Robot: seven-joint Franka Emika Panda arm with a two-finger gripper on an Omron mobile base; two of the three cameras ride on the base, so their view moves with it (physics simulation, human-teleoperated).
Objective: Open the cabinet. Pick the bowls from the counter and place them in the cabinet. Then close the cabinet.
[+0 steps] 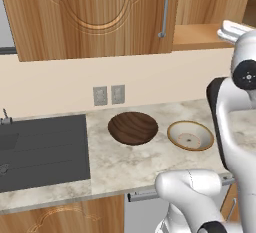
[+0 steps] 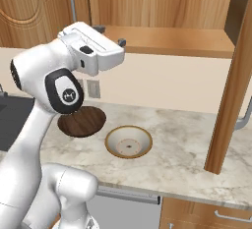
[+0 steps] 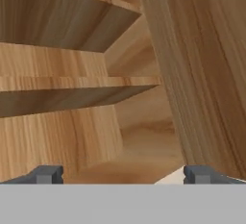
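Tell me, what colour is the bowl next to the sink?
Dark brown wood with streaky grain; the bowl shows best in the left base view.

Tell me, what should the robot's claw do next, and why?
Probably lower toward the wooden bowl. The right door of the cabinet already stands swung open, baring the shelf, and the claw, open and empty, hangs up by that shelf. Both the wooden bowl and the tan bowl sit on the counter, not yet picked.
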